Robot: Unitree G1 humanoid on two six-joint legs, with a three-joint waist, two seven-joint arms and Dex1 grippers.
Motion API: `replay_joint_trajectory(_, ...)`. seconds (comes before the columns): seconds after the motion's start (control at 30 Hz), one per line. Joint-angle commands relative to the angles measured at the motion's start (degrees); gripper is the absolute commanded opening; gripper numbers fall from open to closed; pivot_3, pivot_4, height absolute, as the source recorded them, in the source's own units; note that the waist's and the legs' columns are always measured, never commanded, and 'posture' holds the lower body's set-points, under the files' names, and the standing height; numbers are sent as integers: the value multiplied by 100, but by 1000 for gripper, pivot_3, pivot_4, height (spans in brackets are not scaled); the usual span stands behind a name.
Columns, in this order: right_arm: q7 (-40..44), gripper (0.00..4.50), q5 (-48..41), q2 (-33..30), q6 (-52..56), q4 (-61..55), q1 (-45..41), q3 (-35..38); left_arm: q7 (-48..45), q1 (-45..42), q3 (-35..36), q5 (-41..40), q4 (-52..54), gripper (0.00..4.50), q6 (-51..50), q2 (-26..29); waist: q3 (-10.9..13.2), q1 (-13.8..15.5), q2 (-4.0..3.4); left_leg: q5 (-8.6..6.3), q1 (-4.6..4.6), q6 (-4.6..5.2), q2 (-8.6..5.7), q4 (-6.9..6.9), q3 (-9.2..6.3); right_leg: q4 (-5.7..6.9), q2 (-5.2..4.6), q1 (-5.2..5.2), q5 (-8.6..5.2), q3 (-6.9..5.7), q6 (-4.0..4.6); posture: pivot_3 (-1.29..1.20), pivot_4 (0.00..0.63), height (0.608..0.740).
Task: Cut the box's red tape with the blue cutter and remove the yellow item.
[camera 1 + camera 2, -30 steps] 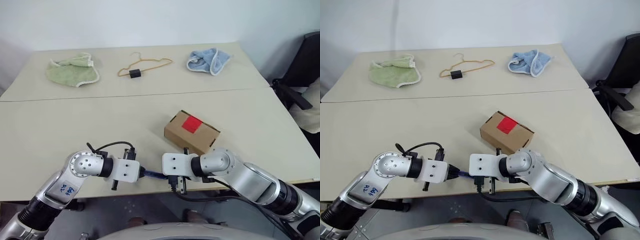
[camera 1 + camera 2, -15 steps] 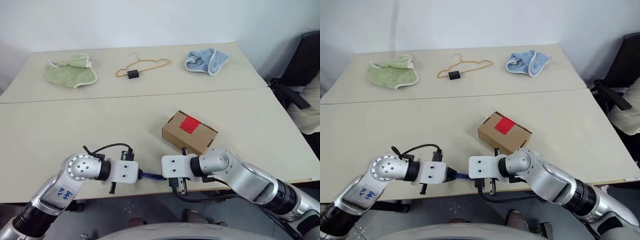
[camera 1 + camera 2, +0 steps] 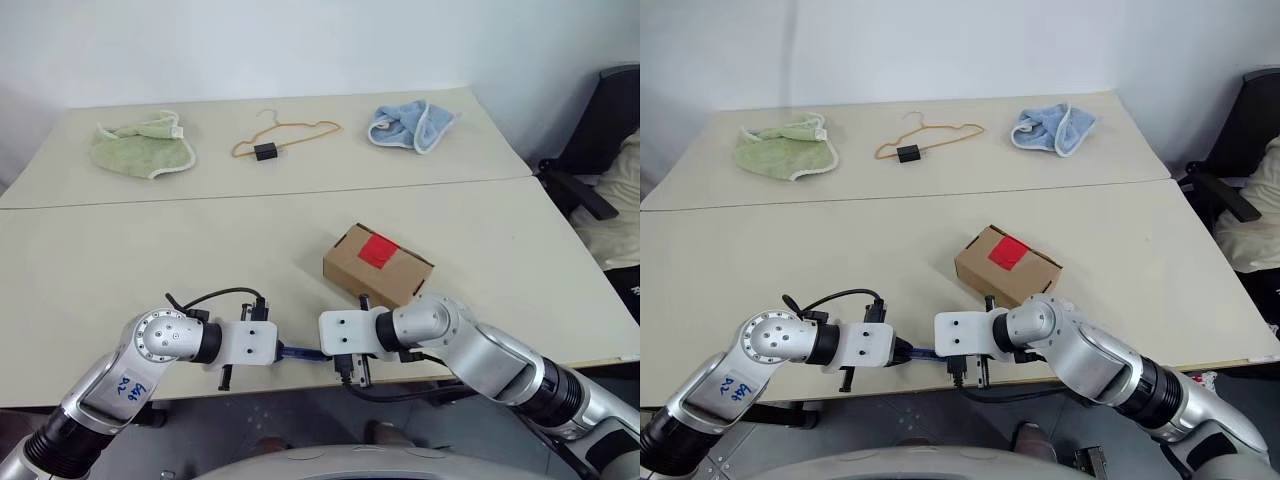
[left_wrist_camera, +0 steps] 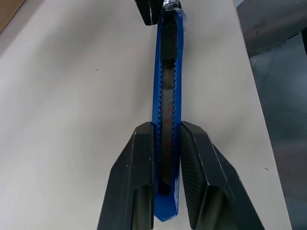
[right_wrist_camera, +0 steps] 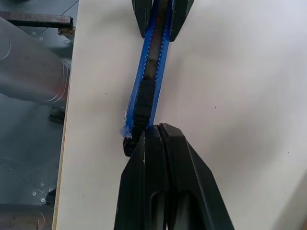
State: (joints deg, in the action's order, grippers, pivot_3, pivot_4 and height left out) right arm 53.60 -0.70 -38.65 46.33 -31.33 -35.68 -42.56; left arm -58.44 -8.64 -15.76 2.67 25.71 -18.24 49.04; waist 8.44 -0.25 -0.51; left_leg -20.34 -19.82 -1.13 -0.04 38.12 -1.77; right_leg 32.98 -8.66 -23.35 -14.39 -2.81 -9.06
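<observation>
Left gripper [image 4: 165,143] clamps the cutter [image 4: 165,110]; right gripper [image 5: 153,132], fingers closed, meets its slider end. Box [image 3: 378,265] sealed, tape [image 3: 380,249] uncut; cutting and removal remain.

A crumpled pale green cloth [image 3: 143,144] lay at the upper left on the far beige table [image 3: 120,250]. A thin orange wire hanger [image 3: 284,138] with a small black block sat at upper centre. A bunched light blue towel [image 3: 410,126] lay upper right. A dark chair [image 3: 600,150] stood at the right edge.
</observation>
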Motion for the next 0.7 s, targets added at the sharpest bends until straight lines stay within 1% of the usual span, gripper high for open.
replay_joint_trajectory(0.03,196,42,30,-4,6,-185,-96,-48,-178,382,-682,395,-476,453,-412,107,0,2,0,0,0,0,0,0,0,0,0,0,0,0,0,0,150,740)
replay_joint_trajectory(0.27,292,42,-187,94,118,-278,20,237,-154,321,-753,431,-499,453,-474,40,0,7,0,0,1,-1,0,0,0,1,0,0,-1,0,2,0,150,740)
replay_joint_trajectory(0.7,275,42,-160,144,60,-66,120,192,-136,316,-806,464,-504,453,-450,-23,-1,15,0,-3,28,-2,1,-2,0,-1,0,24,-6,1,10,0,150,740)
